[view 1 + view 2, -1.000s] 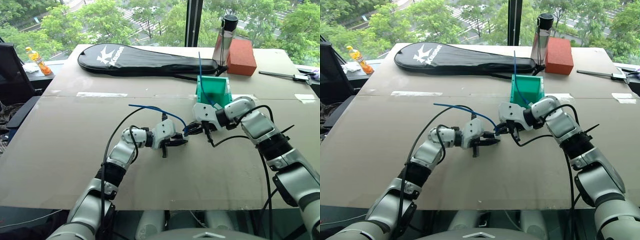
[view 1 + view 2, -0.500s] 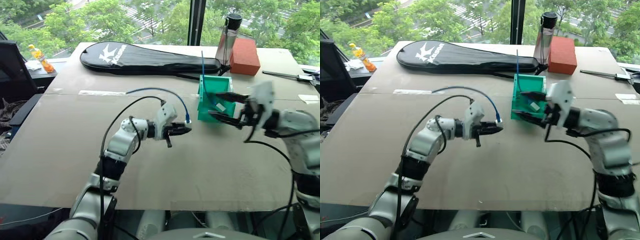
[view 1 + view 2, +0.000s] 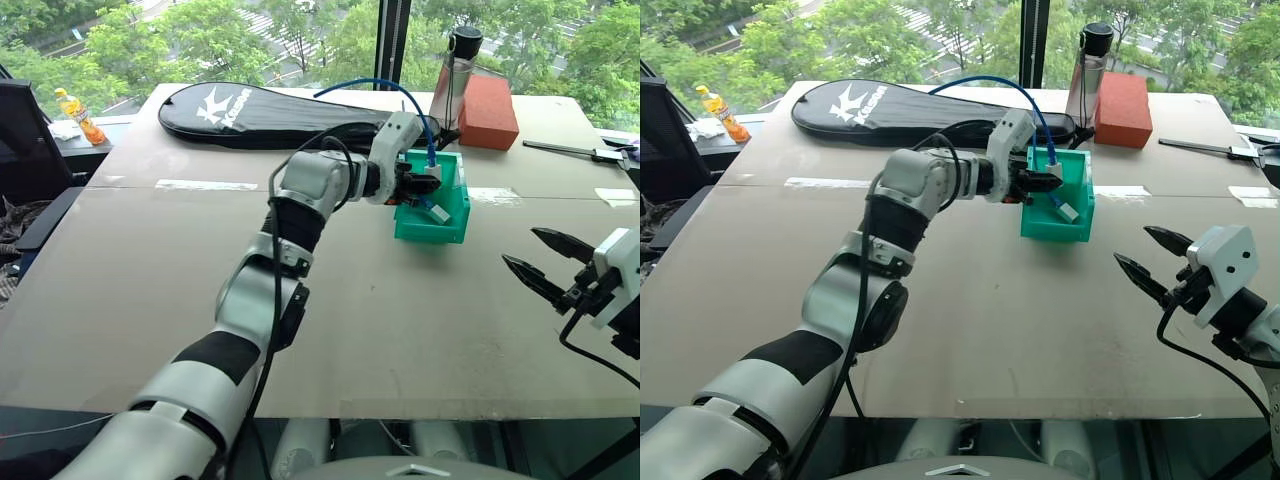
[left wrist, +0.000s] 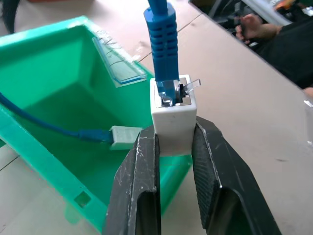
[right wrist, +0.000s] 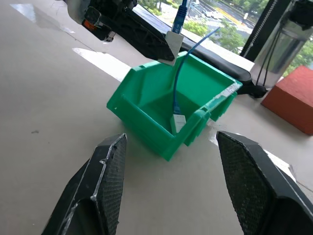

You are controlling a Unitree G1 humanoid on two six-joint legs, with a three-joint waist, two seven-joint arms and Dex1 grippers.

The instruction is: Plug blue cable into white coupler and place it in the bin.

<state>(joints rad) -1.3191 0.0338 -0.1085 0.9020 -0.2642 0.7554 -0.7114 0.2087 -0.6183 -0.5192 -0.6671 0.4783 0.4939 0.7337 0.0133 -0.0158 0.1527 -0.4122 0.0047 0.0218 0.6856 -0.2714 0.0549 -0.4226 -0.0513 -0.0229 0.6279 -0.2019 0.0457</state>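
Note:
My left gripper [image 4: 173, 136] is shut on the white coupler [image 4: 173, 122], a small white block. The blue cable [image 3: 385, 82] is plugged into the coupler's socket by its blue boot [image 4: 161, 39] and arcs up and back over my left arm. Gripper [image 3: 420, 185] and coupler hang just above the rim of the teal-green bin [image 3: 455, 222] at mid-table. My right gripper [image 3: 540, 266] stands open and empty near the table's right front, well short of the bin [image 5: 146, 112], with its fingers [image 5: 110, 171] spread wide.
Inside the bin lie another blue cable and its greyish-white coupler [image 4: 124, 136]. Behind the bin are a black racket bag [image 3: 270, 115], a bottle [image 3: 455, 75] and a red brick [image 3: 487, 100]. A tool [image 3: 580, 150] lies at the far right.
My right gripper let go, opened and drew back to the right front. My left gripper carried the coupler with the plugged cable up and across to the bin's rim.

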